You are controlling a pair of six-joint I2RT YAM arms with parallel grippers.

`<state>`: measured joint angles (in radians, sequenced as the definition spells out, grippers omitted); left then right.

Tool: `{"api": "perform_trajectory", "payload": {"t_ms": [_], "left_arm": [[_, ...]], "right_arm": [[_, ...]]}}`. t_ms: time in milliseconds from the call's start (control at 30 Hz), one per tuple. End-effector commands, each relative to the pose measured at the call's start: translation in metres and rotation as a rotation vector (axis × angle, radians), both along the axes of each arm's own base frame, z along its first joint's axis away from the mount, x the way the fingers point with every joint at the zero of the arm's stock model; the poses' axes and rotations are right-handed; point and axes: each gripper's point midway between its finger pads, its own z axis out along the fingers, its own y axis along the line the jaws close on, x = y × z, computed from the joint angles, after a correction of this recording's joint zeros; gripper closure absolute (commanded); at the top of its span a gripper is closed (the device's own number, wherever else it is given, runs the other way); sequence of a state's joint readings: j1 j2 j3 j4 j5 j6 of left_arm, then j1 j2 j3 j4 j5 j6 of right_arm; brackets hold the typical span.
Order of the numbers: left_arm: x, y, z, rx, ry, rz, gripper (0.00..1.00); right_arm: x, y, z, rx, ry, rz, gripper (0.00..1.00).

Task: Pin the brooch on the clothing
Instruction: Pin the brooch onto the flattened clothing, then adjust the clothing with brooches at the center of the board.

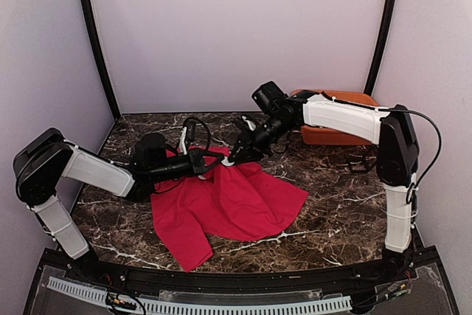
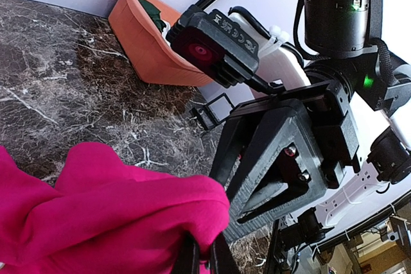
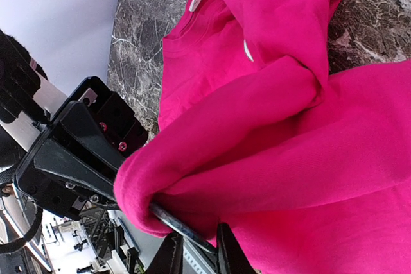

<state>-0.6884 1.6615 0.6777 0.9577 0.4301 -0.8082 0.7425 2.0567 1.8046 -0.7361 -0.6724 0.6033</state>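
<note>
Pale lilac walls [image 1: 236,35] enclose a dark marble table [image 1: 339,215].

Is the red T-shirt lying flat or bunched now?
Partly bunched: the red T-shirt has a raised fold at the left gripper and right gripper; the rest lies spread.

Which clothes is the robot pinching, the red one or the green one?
The red T-shirt on the table: the left pincer pinches its bunched edge. The green one lies in the orange tub, untouched.
</note>
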Motion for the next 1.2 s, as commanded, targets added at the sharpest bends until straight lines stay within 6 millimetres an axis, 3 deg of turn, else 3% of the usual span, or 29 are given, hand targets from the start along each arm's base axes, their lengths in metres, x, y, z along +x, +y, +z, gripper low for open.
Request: {"api": "perform_trajectory", "payload": {"t_ms": [0, 200, 367, 600, 967, 1167], "left_arm": [[-0.029, -0.019, 0.059, -0.131, -0.161, -0.150, 0.99], [-0.032, -0.020, 0.065, -0.146, -0.178, -0.171, 0.99], [-0.037, -0.021, 0.069, -0.168, -0.189, -0.200, 0.99], [-0.040, -0.023, 0.068, -0.205, -0.170, -0.225, 0.98], [-0.034, -0.018, 0.048, -0.105, -0.156, -0.167, 0.85], [-0.031, -0.014, 0.036, -0.061, -0.141, -0.136, 0.72]], "right_arm": [[0.007, 0.012, 0.023, 0.055, -0.104, 0.012, 0.80], [-0.004, 0.003, 0.044, 0.109, -0.092, 0.040, 0.72], [-0.012, -0.014, 0.059, 0.170, -0.119, 0.046, 0.72], [-0.024, -0.025, 0.059, 0.275, -0.076, 0.055, 0.72], [-0.036, -0.024, 0.072, 0.359, -0.040, 0.093, 0.71], [-0.037, -0.021, 0.074, 0.382, -0.014, 0.100, 0.71]]}}
